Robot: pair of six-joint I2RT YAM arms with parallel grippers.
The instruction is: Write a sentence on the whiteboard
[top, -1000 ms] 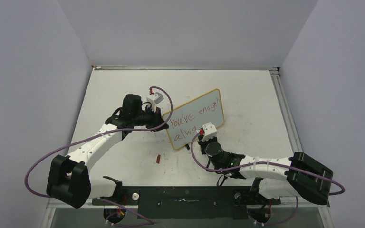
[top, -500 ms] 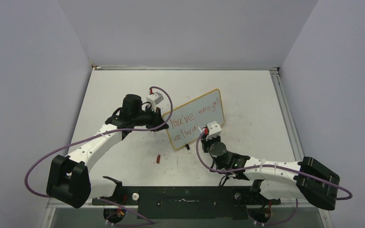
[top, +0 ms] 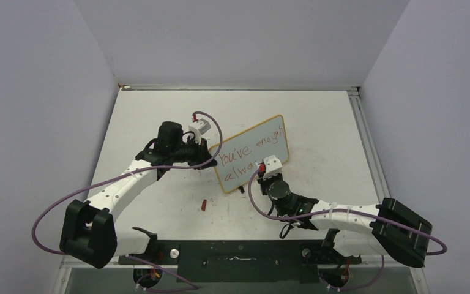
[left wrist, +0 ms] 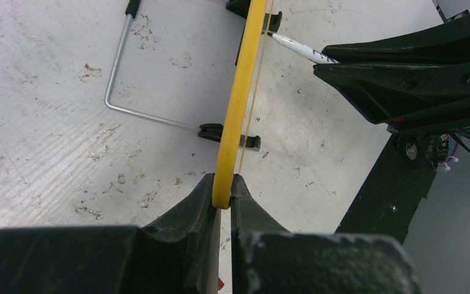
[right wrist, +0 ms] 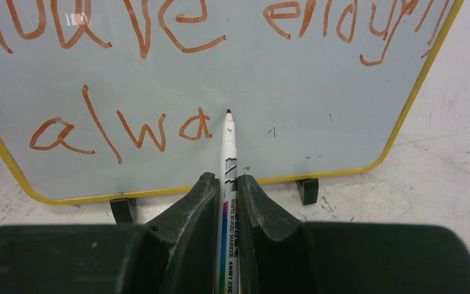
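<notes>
**Second line: add the next letter after "alwa"**

The whiteboard [top: 275,153] stands upright on its black feet [right wrist: 308,190] at the centre of the top view. The left gripper [left wrist: 222,184] is clamped on its yellow rim, and the right gripper [right wrist: 226,180] is closed around the marker [right wrist: 229,159]. In the right wrist view the sentence [right wrist: 139,131] fills the upper and lower left of the board. The marker tip sits just right of the final "a", at or just off the face; contact cannot be confirmed. Press only lightly, because the board can tip back against the left grip. Hold the left jaws firm and motionless. Draw each stroke slowly towards the bare lower right of the board, matching the height of the existing letters. Stay above the bottom rim and lift the tip clear between strokes.
</notes>
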